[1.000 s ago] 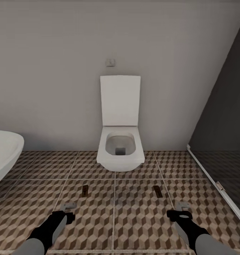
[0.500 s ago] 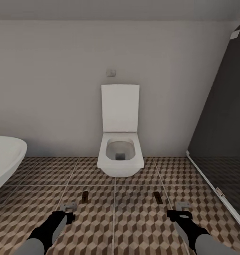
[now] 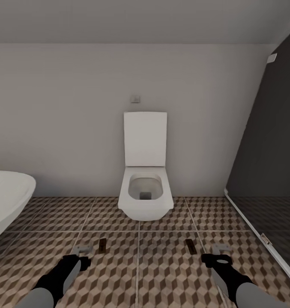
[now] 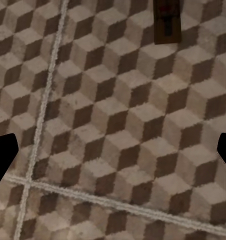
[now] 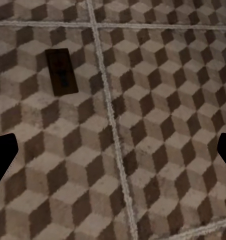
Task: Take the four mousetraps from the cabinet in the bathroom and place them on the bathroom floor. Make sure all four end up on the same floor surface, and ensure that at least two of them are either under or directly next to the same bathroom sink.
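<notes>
Left gripper (image 3: 81, 253): one, well above the bathroom floor (image 3: 170, 273), fingers spread, nothing between them; in the left wrist view its two dark fingertips sit at opposite edges with bare tile between. Right gripper (image 3: 218, 251): one, likewise well above the tiles, fingers spread and empty. Mousetraps: two counted on the floor, both flat on the cube-pattern tiles. The left mousetrap (image 3: 103, 244) lies just ahead of the left gripper and slightly toward the robot's midline, apart from the fingers, its long axis running away from the robot toward the far wall; it also shows in the left wrist view (image 4: 167, 21). The right mousetrap (image 3: 190, 244) lies just ahead of the right gripper and likewise toward the midline, apart from it, long axis the same way; right wrist view (image 5: 61, 71). Each arm is nearer to its own trap, and the two traps are well apart. Judgement: both count as placed on the floor, but two more are needed and no cabinet stands ahead, so the coming move is probably a turn away, not a reach. Toilet (image 3: 145, 192): one, white, lid raised, beyond the traps against the far wall. Bathtub (image 3: 7, 196): one white oval rim, far outboard of the left gripper. Dark glass partition (image 3: 269, 162): one, outboard of the right gripper. Wall button (image 3: 136, 99): one, above the toilet.
</notes>
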Motion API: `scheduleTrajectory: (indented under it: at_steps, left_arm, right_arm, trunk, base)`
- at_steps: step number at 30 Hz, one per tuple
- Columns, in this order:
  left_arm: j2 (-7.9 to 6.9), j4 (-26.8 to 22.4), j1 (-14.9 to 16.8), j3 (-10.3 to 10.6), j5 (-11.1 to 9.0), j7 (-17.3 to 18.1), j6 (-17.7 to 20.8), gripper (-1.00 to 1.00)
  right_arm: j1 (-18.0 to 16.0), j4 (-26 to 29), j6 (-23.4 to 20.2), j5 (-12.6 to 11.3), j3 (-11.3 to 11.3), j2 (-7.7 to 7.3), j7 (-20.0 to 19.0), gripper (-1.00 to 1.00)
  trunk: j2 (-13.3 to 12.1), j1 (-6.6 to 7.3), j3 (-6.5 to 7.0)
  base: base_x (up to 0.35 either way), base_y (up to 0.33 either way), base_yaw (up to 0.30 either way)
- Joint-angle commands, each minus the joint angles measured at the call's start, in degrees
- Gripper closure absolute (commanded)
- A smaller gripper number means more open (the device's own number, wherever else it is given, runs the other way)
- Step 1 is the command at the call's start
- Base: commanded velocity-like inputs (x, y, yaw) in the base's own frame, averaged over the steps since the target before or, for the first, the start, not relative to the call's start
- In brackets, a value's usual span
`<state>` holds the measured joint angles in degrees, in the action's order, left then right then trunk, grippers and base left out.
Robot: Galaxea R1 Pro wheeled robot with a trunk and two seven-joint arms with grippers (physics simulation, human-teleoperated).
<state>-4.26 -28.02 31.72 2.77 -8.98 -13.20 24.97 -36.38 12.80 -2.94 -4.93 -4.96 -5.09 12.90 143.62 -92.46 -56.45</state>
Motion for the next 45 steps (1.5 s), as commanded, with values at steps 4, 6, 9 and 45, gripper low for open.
scheduleTrajectory:
  at_steps: [4, 6, 9, 45]
  left_arm:
    - [-0.04, -0.1, 0.0, 0.3, -0.6, -0.4, 0.3, -1.0]
    - [-0.04, -0.1, 0.0, 0.3, -0.6, -0.3, 0.3, -1.0]
    - [-0.04, -0.1, 0.0, 0.3, -0.6, -0.3, 0.3, -1.0]
    - [-0.06, -0.1, 0.0, 0.2, -0.6, -0.1, 0.2, -1.0]
  right_arm:
    - [0.0, 0.1, -0.3, -0.5, -0.5, -0.04, 0.3, -1.0]
    - [0.0, 0.1, -0.3, -0.5, -0.5, -0.04, 0.3, -1.0]
    - [0.0, 0.1, -0.3, -0.5, -0.5, -0.04, 0.3, -1.0]
    - [0.0, 0.1, -0.3, -0.5, -0.5, -0.07, 0.3, -1.0]
  trunk:
    - [0.0, 0.11, 0.84]
    - [-0.1, 0.16, 1.28]
    - [-0.1, 0.24, 1.94]
    - [-6.4, 4.07, 9.29]
  base:
    - [0.0, 0.0, 0.0]
    - [0.0, 0.0, 0.0]
    - [0.0, 0.0, 0.0]
    - [0.0, 0.0, 0.0]
